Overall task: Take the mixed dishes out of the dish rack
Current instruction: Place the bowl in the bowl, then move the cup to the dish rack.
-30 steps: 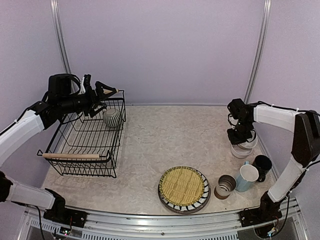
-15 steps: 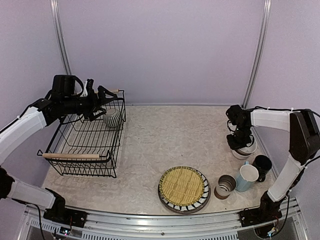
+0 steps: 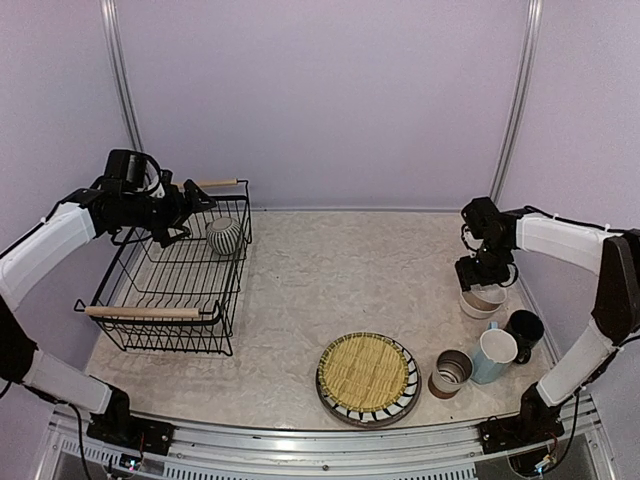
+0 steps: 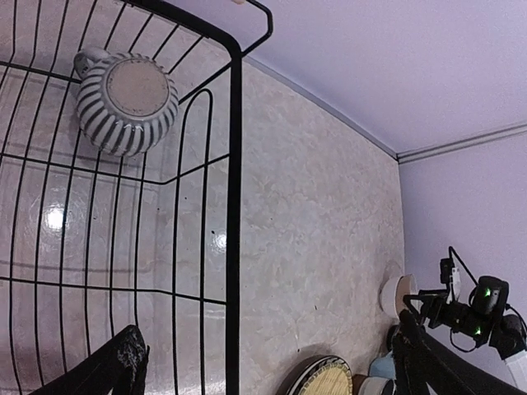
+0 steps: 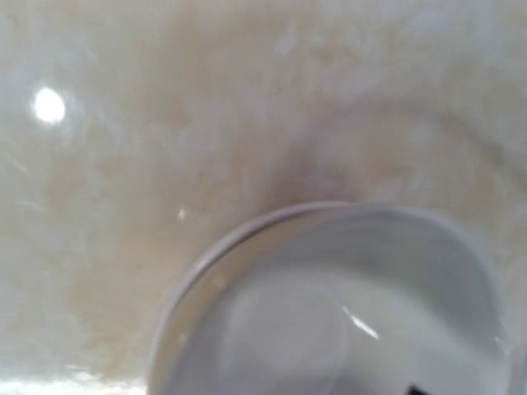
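The dish rack (image 3: 165, 285), a black wire basket with wooden handles, stands at the left and holds only the grey-striped pot (image 3: 224, 236) in its far right corner. My left gripper (image 3: 196, 200) hovers open over the rack's far edge; in its wrist view the pot (image 4: 126, 103) lies beyond the wide-apart fingers (image 4: 123, 366). At the right, my right gripper (image 3: 482, 274) hangs just over the stacked white and beige bowls (image 3: 483, 299), open and off them. The white bowl (image 5: 346, 313) fills the blurred right wrist view, with nothing gripping its rim.
The striped plate (image 3: 340, 395) with the yellow woven mat (image 3: 365, 370) lies at the front centre. The brown-white cup (image 3: 451, 372), light blue mug (image 3: 492, 353) and black mug (image 3: 524, 330) crowd together just in front of the bowls. Walls close the back and sides.
My right gripper lowered the bowl onto the stack, let go and rose slightly. My left gripper drew back leftward along the rack's far edge.
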